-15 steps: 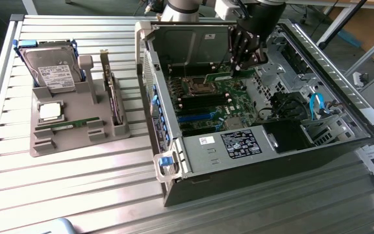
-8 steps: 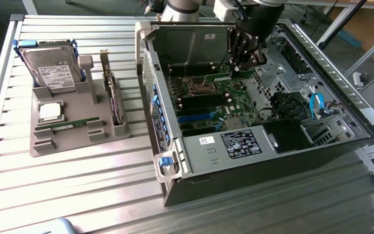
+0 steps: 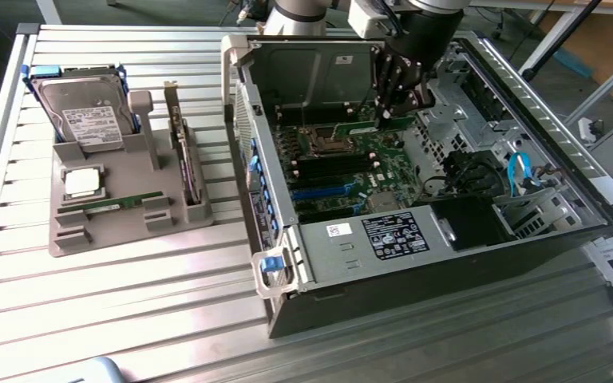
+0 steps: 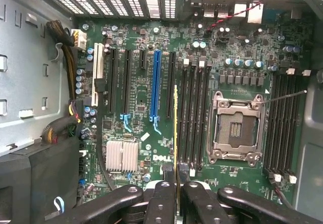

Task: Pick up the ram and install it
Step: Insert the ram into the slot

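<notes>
at the exterior view's left, grey holder (image 3: 125, 227) with hard drive (image 3: 88, 116). further right, open computer case (image 3: 306, 76); inside, gripper (image 3: 397, 108) clamped on the ram (image 4: 175, 128), held edge-on over the motherboard (image 4: 146, 57), near black memory slots (image 4: 194, 113).

We look down at a green board (image 4: 161, 148) inside the computer case. Our gripper (image 4: 176, 186) pinches the ram (image 4: 175, 128) — we see just its thin edge — lined up along the black slots (image 4: 194, 113) beside the open chip socket (image 4: 237, 128).
</notes>
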Robot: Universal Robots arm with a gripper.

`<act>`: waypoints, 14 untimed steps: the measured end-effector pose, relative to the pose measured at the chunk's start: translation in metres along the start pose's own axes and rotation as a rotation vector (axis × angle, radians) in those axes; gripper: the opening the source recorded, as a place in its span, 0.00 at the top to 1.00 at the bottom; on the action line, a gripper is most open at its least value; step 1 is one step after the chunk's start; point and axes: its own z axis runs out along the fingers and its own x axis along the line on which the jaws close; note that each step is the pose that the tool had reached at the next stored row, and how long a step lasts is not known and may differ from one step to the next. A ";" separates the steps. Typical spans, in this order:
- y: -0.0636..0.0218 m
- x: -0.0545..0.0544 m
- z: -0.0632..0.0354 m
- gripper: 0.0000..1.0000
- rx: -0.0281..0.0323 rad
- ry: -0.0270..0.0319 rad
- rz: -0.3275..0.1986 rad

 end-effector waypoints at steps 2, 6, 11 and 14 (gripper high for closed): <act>0.0001 0.000 0.0007 0.87 0.0000 -0.0001 0.000; 0.0003 0.000 0.0024 0.87 0.0000 0.0000 0.000; 0.0007 0.000 0.0043 0.87 0.0000 0.0000 0.000; 0.0010 0.000 0.0054 0.87 0.0000 0.0000 0.000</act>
